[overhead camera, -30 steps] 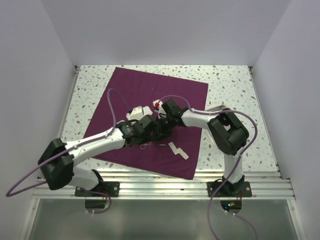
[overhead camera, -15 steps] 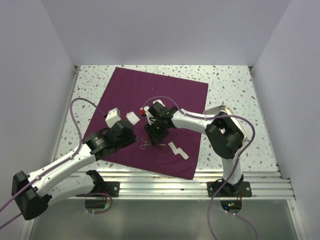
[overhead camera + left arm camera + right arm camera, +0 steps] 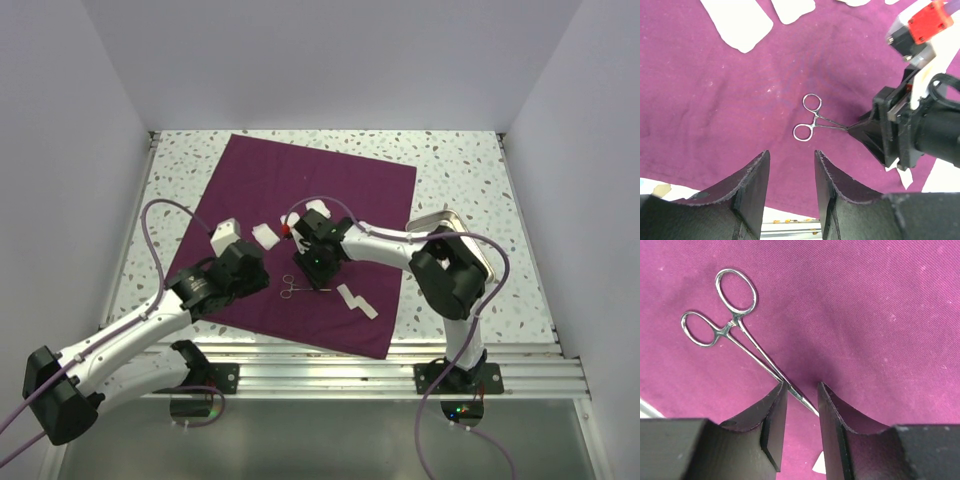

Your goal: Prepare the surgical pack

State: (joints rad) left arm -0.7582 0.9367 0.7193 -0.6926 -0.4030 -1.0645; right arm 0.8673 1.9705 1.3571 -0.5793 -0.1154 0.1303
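Top view
cloth (image 3: 300, 175): lay spread open and flat on the table (image 3: 460, 160), one corner pointing near, not folded
clamp (image 3: 293, 288): lay on the near half of the cloth, rings to the left
gauze (image 3: 265, 234): one square left of centre on the cloth, two further back by the right arm, a zigzag strip near and right of the clamp
tray (image 3: 443, 216): right of the cloth, mostly hidden by the right arm
left gripper (image 3: 252, 268): over the near left part of the cloth, just left of the clamp, apart from it
right gripper (image 3: 312, 268): over the middle of the cloth, at the right end of the clamp

Left wrist
left gripper (image 3: 790, 180): jaws stood apart, nothing between them, above the near edge of the cloth
clamp (image 3: 812, 117): ahead of the fingers, flat on the cloth, its tip at the right gripper (image 3: 854, 130)
gauze (image 3: 737, 22): at least three pieces at the far edge of the view

Right wrist
right gripper (image 3: 801, 405): jaws partly apart, straddling the clamp's thin tip, not pinching
clamp (image 3: 735, 325): flat on the cloth, rings up and left, shaft running between the fingers; contact with the left finger could not be told
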